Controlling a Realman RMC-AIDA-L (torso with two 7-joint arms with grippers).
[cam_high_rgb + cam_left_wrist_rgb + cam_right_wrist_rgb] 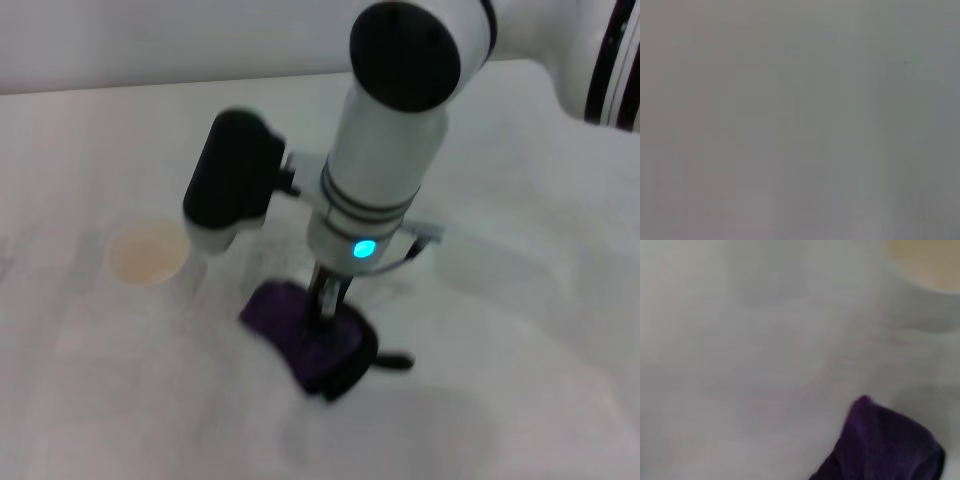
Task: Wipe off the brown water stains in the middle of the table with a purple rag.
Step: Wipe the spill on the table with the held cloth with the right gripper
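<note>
The purple rag (310, 335) lies bunched on the white table (520, 330) in the middle of the head view, its black loop tab sticking out to the right. My right gripper (325, 300) comes straight down from above onto the rag and appears shut on its top. The right wrist view shows a corner of the rag (885, 445) over bare tabletop. The brown water stains do not show; the rag and arm may cover them. My left gripper is out of view; its wrist view shows only blank table (800, 120).
A white paper cup (150, 255) with a tan inside stands on the table to the left of the rag; its rim also shows in the right wrist view (927, 265). The table's far edge (150, 85) runs along the top.
</note>
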